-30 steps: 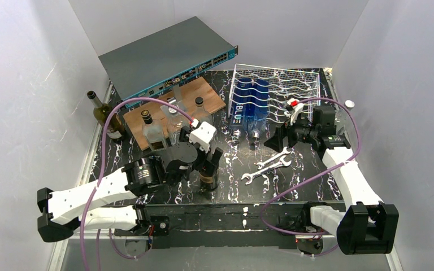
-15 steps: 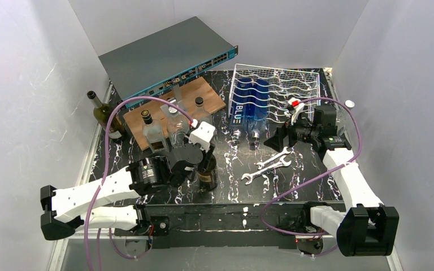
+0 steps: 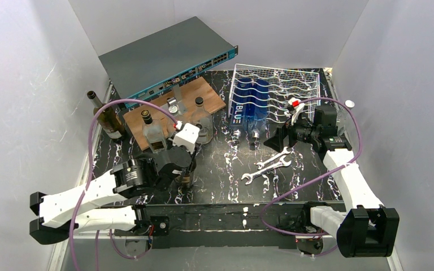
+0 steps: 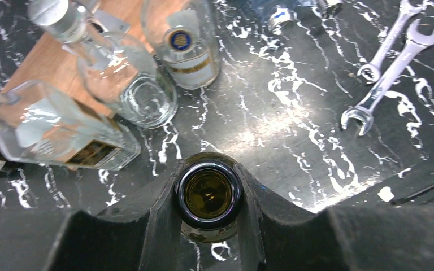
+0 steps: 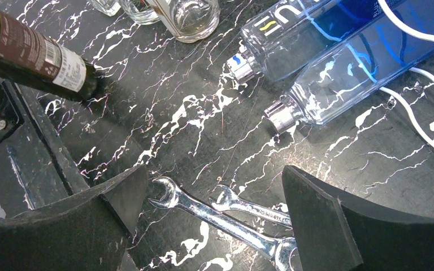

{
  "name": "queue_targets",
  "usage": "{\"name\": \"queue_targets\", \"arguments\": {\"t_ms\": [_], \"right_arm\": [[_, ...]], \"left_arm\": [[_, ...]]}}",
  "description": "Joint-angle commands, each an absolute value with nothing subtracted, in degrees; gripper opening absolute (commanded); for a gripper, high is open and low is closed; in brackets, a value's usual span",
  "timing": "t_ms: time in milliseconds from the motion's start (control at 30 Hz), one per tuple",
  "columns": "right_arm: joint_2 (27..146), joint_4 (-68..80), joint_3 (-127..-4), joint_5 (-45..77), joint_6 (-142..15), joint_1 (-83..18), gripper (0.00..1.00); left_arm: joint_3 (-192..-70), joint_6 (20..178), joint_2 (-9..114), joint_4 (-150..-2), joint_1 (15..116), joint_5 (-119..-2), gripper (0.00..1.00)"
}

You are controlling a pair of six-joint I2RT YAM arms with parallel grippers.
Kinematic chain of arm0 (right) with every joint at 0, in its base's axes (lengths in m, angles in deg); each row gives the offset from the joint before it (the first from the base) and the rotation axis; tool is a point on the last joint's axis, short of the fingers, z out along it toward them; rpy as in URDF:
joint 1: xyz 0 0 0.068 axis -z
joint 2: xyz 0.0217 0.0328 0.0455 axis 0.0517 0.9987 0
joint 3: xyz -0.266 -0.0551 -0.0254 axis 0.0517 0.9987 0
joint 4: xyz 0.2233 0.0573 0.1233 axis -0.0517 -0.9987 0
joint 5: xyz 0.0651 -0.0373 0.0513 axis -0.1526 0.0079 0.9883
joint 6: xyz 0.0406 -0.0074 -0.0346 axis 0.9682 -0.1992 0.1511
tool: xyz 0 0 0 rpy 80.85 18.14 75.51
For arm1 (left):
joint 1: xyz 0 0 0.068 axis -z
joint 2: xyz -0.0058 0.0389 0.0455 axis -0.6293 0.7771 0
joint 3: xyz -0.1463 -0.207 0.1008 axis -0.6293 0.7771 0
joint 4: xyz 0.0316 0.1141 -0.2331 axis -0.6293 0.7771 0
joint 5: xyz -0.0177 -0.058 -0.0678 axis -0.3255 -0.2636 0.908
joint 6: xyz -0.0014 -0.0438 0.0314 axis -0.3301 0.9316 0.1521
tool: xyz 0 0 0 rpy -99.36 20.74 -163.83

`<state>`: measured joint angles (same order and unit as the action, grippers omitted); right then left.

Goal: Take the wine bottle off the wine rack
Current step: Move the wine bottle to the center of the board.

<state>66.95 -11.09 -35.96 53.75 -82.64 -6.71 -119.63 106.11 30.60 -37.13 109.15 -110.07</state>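
Two grippers are in view. The left gripper [image 3: 184, 172] is closed on the neck of the wine bottle [image 4: 208, 195], a dark green bottle with a brown label. In the left wrist view the open mouth of the bottle sits squarely between the two black fingers [image 4: 158, 226], which press against it from both sides. The bottle stands roughly upright near the front edge of the table [image 3: 226, 180], left of centre. In the right wrist view its base meets the table top.

The wine rack [image 3: 302, 84], a white wire frame, stands at the far right of the table, well apart from the held bottle. Two blue bottles [image 3: 253, 101] lie side by side in its left cradles, their capped necks pointing toward the near edge.

The right gripper [image 5: 215, 192] is fully open and holds nothing. It hangs above two wrenches [image 5: 220, 217] that lie on the table just in front of the rack, near the caps of the blue bottles.

A wooden board [image 3: 169, 110] lies to the left of the rack and carries several clear glass bottles [image 4: 62, 135]. A second dark bottle [image 3: 106, 117] stands at the left edge of the table. A grey switch box [image 3: 164, 53] rests at the far left, tilted.
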Motion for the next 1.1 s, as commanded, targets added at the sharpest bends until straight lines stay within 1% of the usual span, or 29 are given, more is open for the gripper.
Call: {"name": "queue_targets", "arguments": {"t_ms": [0, 400, 667, 767, 1067], "right_arm": [[65.73, -9.28, -35.73, 54.94, -83.38, -6.45, 0.99], [65.73, -9.54, -35.77, 54.79, -83.69, -6.44, 0.98], [65.82, -9.63, -35.83, 54.70, -83.78, -6.44, 0.98], [65.81, -9.64, -35.82, 54.70, -83.87, -6.48, 0.98], [65.82, -9.98, -35.99, 54.44, -84.30, -6.47, 0.99]], "left_arm": [[-123.75, 106.31, 26.70, -32.24, 109.14, -117.86, 0.00], [-127.10, 106.25, 20.77, -23.80, 108.49, -125.40, 0.00], [-127.48, 104.79, 19.51, -20.70, 106.82, -128.62, 0.00], [-126.83, 104.21, 18.91, -20.55, 104.81, -128.35, 0.00], [-124.58, 102.29, 19.41, -20.12, 94.96, -122.20, 0.00]]}}
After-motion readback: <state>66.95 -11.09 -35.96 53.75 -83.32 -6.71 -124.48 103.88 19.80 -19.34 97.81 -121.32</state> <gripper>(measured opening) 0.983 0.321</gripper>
